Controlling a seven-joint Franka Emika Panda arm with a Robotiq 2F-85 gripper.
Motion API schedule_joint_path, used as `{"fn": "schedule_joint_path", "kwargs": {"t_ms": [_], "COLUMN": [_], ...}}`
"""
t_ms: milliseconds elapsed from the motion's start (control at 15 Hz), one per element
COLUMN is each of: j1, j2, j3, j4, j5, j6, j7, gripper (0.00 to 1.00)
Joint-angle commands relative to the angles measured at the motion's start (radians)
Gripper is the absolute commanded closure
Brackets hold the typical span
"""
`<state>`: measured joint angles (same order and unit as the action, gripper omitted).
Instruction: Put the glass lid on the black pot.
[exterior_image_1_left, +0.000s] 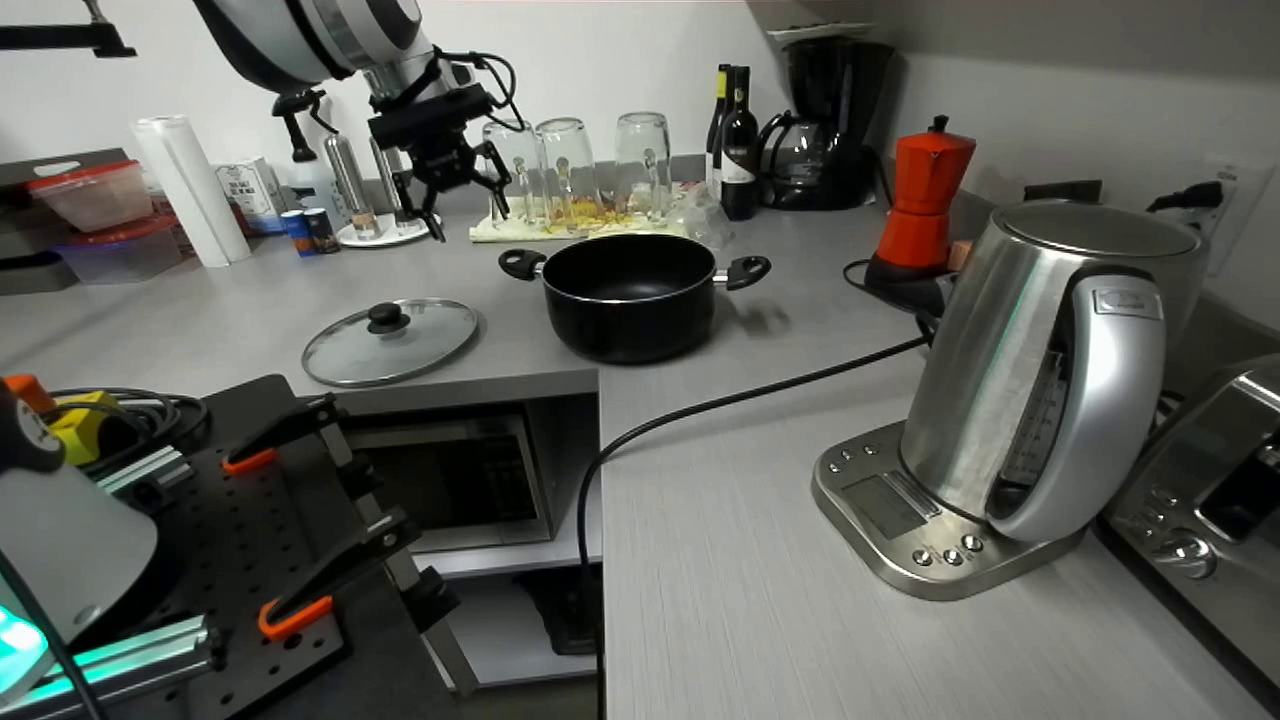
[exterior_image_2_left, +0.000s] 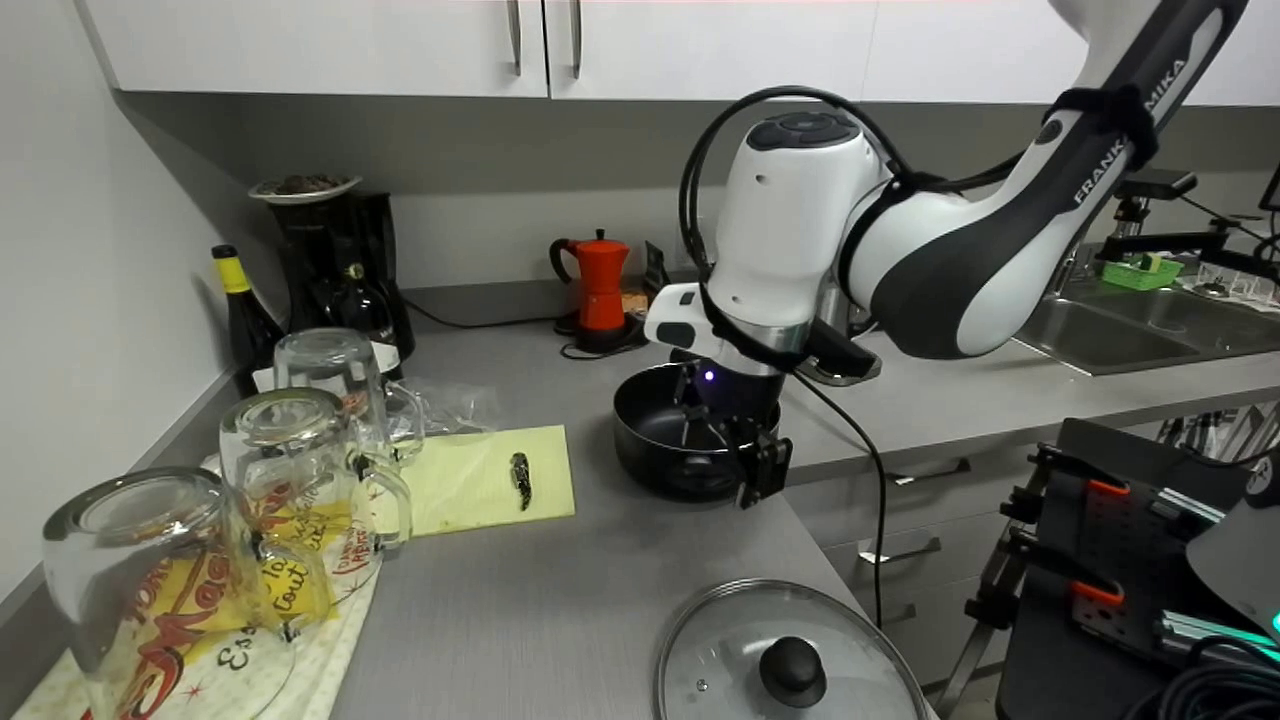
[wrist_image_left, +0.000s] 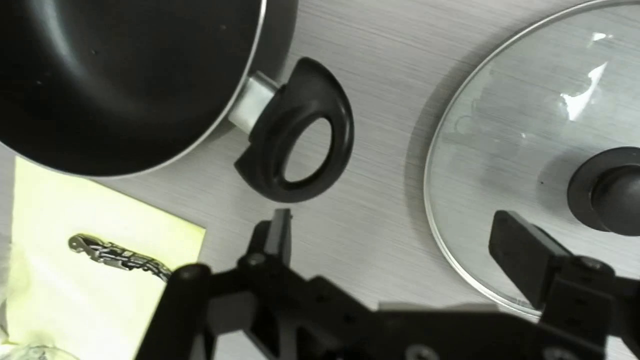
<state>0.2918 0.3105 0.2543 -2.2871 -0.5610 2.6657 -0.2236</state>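
Early days, I'd judge: the glass lid (exterior_image_1_left: 395, 352) lies flat on the worktop (exterior_image_1_left: 720, 520), knob up, with the black pot (exterior_image_1_left: 630, 315) sitting uncovered near it, so the step in hand looks to be the approach to the lid. No grip on anything! The hand (wrist_image_left: 391, 219) hangs over the worktop, fingers spread wide, nothing between them. Check the wrist view: one fingertip shows close by the pot's handle (wrist_image_left: 305, 97), the other across the lid's glass, and the black knob (wrist_image_left: 617, 192) lies beyond that second finger, outside the gap. So the next move, I reckon, calls for a slide towards the lid until the fingers straddle that knob, then straight down, a firm pinch, a lift and a carry over to the pot. And the pose? In an exterior view the arm (exterior_image_2_left: 930, 270) reaches in from the upper right and turns downward, the hand pointing down, well apart from the lid.
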Motion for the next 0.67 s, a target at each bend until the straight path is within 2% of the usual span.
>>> {"fn": "schedule_joint_path", "kwargs": {"t_ms": [0,600], "j1": [0.019,0.042], "j2": [0.047,0.109], "j3": [0.022,0.116], "j4": [0.003,-0.049], "j5": [0.024,0.116], "j6": [0.057,0.085], "j7": [-0.058,-0.132], "gripper": [0.0,0.0]}}
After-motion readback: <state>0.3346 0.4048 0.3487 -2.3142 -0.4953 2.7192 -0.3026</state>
